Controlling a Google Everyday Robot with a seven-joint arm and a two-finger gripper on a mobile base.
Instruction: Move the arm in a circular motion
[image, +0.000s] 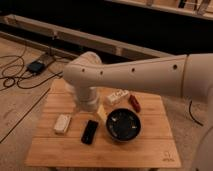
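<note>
The large cream-beige arm (135, 75) reaches in from the right, across the back of a small wooden table (145, 150). Its rounded joint (85, 75) hangs over the table's back left part, and the wrist points down from it. The gripper (100, 111) hangs high over the middle of the table, between a black flat object (90, 131) and a black bowl (123, 125). It holds nothing that I can see. The wrist hides most of the gripper.
On the table lie a white object (62, 123) at the left, a white packet (117, 96) and a red object (135, 102) at the back. Cables and a small dark device (36, 66) lie on the floor at the left. A dark shelf runs behind.
</note>
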